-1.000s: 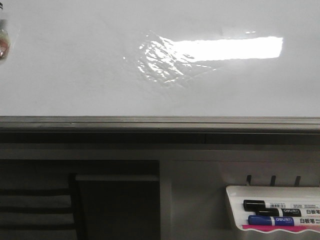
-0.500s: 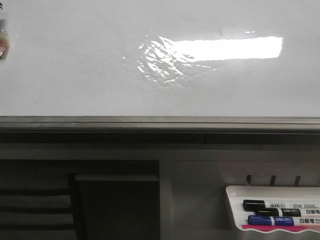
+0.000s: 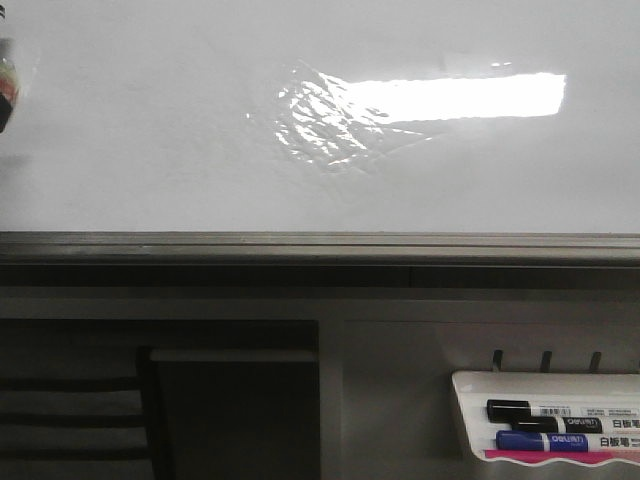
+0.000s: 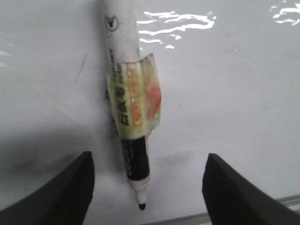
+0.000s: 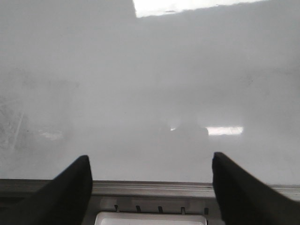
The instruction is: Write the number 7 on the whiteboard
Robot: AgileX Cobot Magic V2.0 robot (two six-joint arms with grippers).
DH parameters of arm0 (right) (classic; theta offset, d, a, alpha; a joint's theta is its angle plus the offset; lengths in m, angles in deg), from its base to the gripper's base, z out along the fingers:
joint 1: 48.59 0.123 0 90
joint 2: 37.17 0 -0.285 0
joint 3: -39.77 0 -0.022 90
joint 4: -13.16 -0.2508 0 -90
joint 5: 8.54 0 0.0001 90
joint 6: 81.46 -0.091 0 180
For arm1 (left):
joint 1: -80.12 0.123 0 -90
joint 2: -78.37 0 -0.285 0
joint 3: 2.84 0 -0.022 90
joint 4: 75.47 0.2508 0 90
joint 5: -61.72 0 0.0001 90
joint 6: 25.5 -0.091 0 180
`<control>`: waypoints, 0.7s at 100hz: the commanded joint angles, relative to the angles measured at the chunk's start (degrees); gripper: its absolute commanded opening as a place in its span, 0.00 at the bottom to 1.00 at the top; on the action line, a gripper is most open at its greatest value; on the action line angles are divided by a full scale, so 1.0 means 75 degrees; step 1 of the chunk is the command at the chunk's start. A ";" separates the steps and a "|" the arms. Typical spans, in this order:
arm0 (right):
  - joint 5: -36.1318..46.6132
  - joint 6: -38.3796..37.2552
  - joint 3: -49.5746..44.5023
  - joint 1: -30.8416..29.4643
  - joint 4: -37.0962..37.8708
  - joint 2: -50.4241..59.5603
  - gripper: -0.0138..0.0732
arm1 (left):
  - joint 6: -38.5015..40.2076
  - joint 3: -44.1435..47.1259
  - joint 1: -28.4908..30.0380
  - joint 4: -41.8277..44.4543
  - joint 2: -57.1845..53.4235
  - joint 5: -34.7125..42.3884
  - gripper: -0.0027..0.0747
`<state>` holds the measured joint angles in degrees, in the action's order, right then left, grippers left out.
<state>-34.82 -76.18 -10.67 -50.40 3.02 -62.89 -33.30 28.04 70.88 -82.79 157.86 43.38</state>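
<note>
1. Whiteboard fills the front view's upper half; no number 7 drawn, only a faint stray stroke beside the marker.
2. Marker lies uncapped on the board, tip toward 6 o'clock.
3. Left gripper fingers apart, straddling the marker, not touching.
4. Right gripper fingers apart, empty.
5. Remaining: grasp, write everything.

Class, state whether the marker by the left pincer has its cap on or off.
Off: the marker shows a bare black tip, pointing away from the whiteboard.

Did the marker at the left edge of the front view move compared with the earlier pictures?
Yes, slightly. Against the whiteboard's grey bottom edge, the marker sits a bit lower than before.
</note>
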 commanded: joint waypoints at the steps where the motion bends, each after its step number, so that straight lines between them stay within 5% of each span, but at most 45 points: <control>1: 0.0571 0.0043 0.0273 -0.0040 -0.0034 -0.0132 0.71 | 0.0011 -0.0354 -0.0053 -0.0135 0.0104 0.0723 0.53; 70: 0.0571 0.0043 0.0273 -0.0040 -0.0034 -0.0132 0.71 | 0.0011 -0.0373 -0.0053 -0.0189 0.0778 0.1358 0.25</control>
<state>-34.92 -76.18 -10.63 -50.40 2.90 -62.89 -33.32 26.91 70.88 -83.52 163.97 49.89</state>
